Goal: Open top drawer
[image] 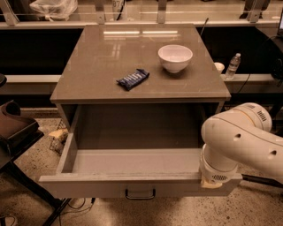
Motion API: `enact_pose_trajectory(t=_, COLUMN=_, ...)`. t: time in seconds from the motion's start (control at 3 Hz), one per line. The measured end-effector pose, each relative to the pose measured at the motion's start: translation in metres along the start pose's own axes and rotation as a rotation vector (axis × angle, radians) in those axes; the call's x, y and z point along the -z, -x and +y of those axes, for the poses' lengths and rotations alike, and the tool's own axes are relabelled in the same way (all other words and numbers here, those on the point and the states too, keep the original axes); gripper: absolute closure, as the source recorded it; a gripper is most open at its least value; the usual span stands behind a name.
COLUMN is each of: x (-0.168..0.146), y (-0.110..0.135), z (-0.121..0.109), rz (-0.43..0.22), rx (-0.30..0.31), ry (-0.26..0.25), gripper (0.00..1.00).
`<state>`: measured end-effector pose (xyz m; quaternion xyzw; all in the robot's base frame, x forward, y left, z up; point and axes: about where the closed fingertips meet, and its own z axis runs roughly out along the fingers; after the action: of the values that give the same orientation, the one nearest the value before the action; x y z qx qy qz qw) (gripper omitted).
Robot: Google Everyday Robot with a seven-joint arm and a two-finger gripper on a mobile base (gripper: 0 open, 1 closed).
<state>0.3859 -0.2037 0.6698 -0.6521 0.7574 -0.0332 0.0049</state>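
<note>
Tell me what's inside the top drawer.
Nothing shows: the drawer's grey floor and walls are bare. The arm covers its front right corner, so that spot is hidden. The gripper is in view.

Gripper: in sight, at the end of the arm (241, 141) at the drawer's right front corner. Drawer (132, 161): that corner is covered by the arm. Arm: cut off by the right edge. Bag (53, 8): cropped by the top edge. Dark object (13, 128): cropped at the left, kind unclear. Wrapper (132, 79) and bottle (233, 66): print too small to read.
</note>
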Motion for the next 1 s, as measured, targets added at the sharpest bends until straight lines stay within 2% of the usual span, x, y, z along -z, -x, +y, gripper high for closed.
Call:
enact_pose_trajectory(t=0.33, x=-0.0001, y=0.0000, z=0.0001, rz=0.000, rx=0.000, ry=0.000, gripper=0.82)
enact_pose_trajectory(t=1.0, x=-0.0001, y=0.0000, z=0.0001, rz=0.000, rx=0.000, ry=0.000, gripper=0.35)
